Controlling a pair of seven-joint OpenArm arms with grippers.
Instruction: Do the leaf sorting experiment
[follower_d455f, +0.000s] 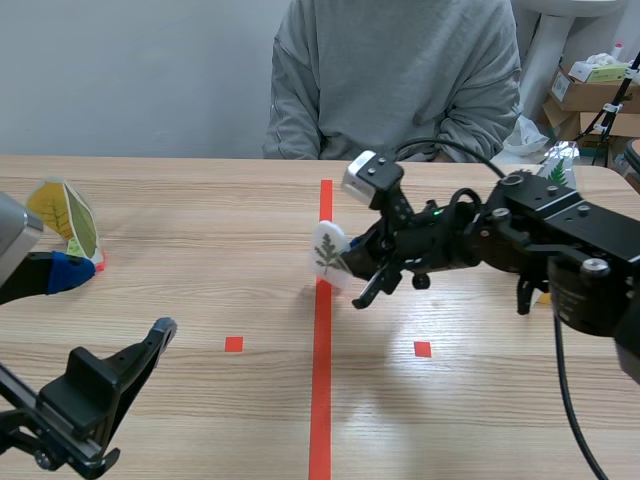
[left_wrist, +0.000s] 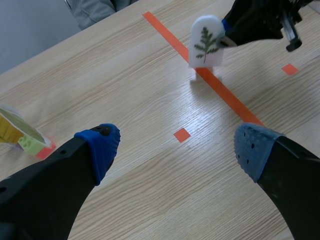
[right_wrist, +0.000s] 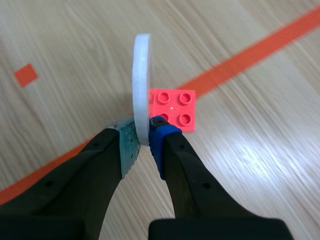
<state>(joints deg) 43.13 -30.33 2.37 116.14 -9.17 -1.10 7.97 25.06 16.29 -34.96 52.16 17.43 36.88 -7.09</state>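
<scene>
A white leaf card (follower_d455f: 327, 255) printed with a green fern leaf hangs just above the long orange tape line, with my right gripper (follower_d455f: 352, 262) shut on its edge. In the right wrist view the card (right_wrist: 141, 92) shows edge-on between the pads, a red brick (right_wrist: 173, 108) fixed to its side. The left wrist view shows the card (left_wrist: 205, 43) ahead of my gripper. My left gripper (left_wrist: 175, 150) stands open, raised, at the near left, nothing between its fingers. A yellow leaf card (follower_d455f: 62, 217) on a coloured brick base stands at the far left.
A person in a grey sweater (follower_d455f: 395, 75) sits across the table. Another leaf card (follower_d455f: 556, 170) stands behind my right arm at the far right. Cardboard boxes (follower_d455f: 590, 95) lie beyond the table.
</scene>
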